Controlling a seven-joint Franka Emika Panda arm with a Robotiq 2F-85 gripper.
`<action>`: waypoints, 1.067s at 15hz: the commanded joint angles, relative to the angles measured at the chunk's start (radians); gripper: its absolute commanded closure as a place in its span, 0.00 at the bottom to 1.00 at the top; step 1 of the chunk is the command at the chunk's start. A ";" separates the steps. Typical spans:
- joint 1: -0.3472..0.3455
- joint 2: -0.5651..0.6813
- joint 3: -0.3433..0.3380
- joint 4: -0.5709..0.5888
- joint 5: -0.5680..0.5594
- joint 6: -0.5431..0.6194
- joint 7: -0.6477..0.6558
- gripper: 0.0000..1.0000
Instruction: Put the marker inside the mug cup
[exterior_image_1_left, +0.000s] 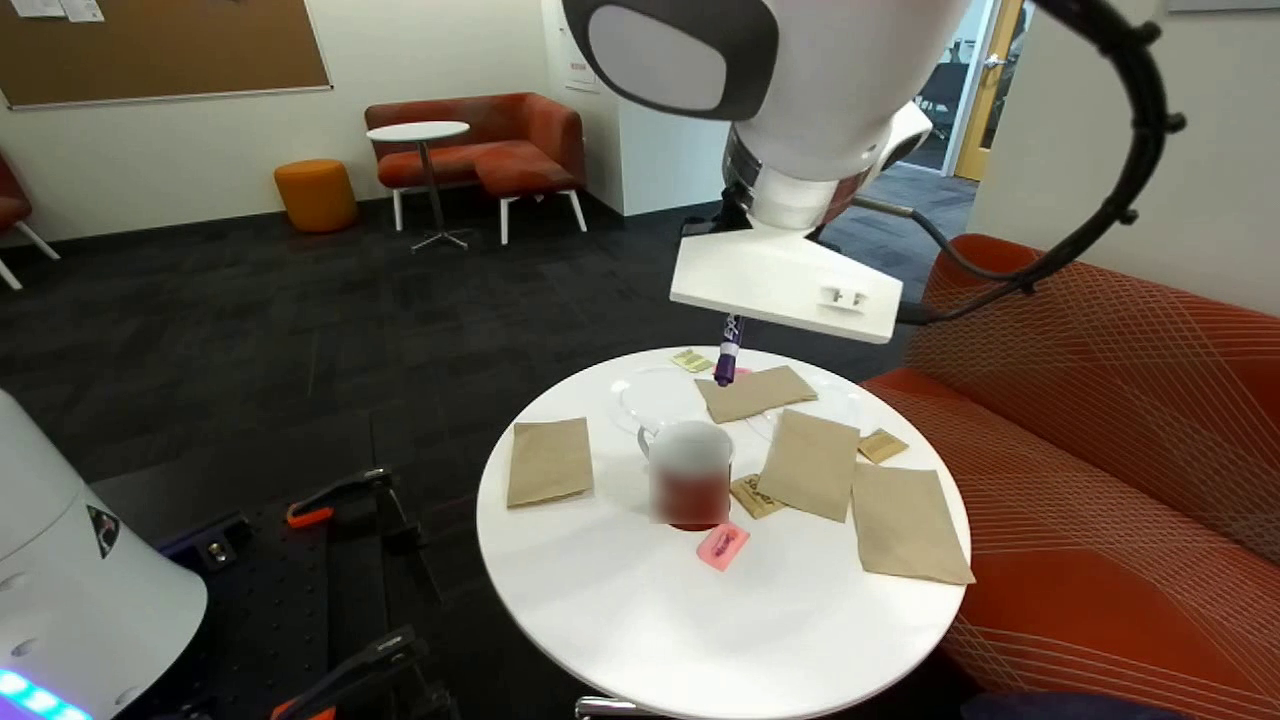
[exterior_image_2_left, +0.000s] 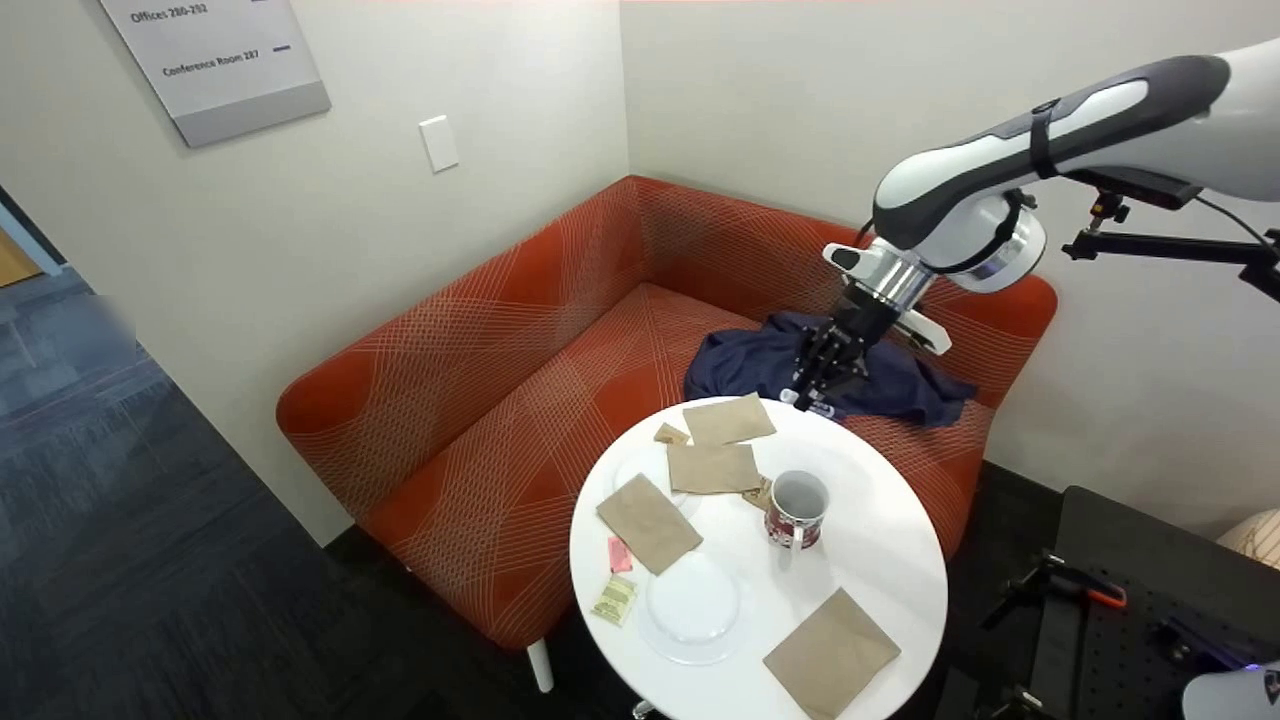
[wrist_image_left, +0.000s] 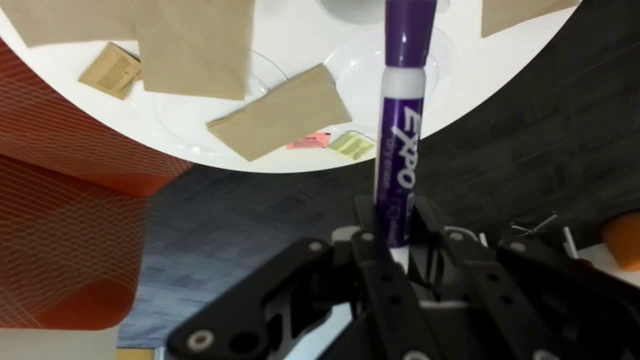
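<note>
Clamped on a purple marker (wrist_image_left: 402, 160) near the tail end of the barrel, with the black gripper (wrist_image_left: 398, 225) closed in from both sides in the wrist view. Leaving the capped end free, pointing to the top of that frame. Probably held so far back to send the cap in first and keep bulky parts clear of a rim. In an exterior view, hanging cap down near upper centre, seen against the far part of a round white desk (exterior_image_1_left: 600, 600); hard to judge how high. Apart from the red and white mug (exterior_image_2_left: 797, 520), itself upright on the desk with mouth up, likely stood so to take a pen from above, and with no marker in it yet. Spread around the mug with tan napkins (exterior_image_2_left: 832, 655), clear plates (exterior_image_2_left: 693, 600) and small packets (exterior_image_2_left: 614, 600), perhaps to dress the desk like a coffee break. Lettered along the barrel in large white, in the wrist view: "EXPO", with smaller "dry erase" alongside. Lettered on a wall sign (exterior_image_2_left: 225, 70), upper left in an exterior view: "Offices 280-292" and "Conference Room 287", cut off at the top. Printed too small or blurred to read on the packets; likewise on the side of the mug
</note>
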 joint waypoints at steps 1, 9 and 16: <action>-0.021 -0.007 -0.054 0.023 0.043 -0.177 -0.174 0.95; -0.038 0.031 -0.139 0.083 0.019 -0.514 -0.474 0.95; -0.025 0.063 -0.146 0.104 0.024 -0.623 -0.583 0.80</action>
